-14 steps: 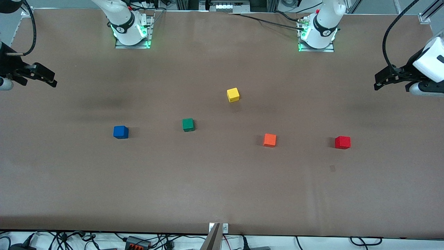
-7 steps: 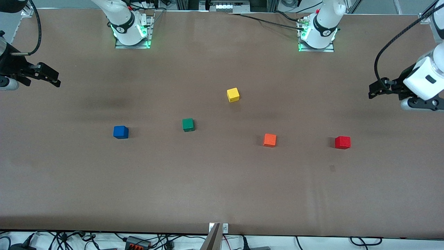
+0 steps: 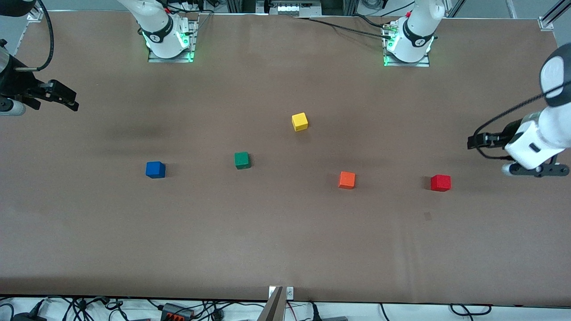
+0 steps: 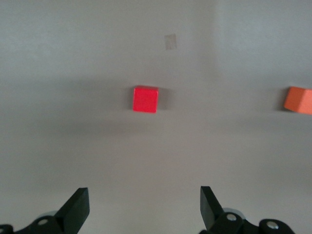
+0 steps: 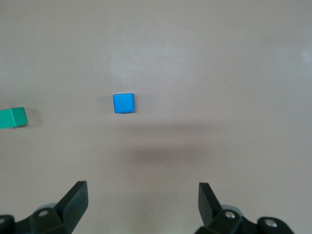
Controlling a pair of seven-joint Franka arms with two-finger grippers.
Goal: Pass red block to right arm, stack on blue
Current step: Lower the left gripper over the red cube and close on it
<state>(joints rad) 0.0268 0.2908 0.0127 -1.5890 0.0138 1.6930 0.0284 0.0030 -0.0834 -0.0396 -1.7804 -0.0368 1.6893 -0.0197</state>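
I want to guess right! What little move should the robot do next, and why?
Probably the left gripper should glide over the red block and lower onto it. Its jaws are open and empty, up over the table at the left arm's end, and the block lies untouched. The right gripper waits, open.

A wide worktop (image 3: 285,240) fills nearly the whole front view, covered by a matte brown sheet with faint creases and soft dark smudges of shadow. A small darker square mark (image 3: 428,216) sits on the sheet toward the left arm's end. Two metal mounting plates (image 3: 171,55) lie along the worktop's upper edge, each lit by a green glow. Black cables (image 3: 339,27) trail across that edge. Along the edge nearest the front camera runs a pale strip with tangled wires and a connector block (image 3: 177,310). A metal bracket (image 3: 281,293) is fixed at mid-edge. Lighting is even and diffuse.
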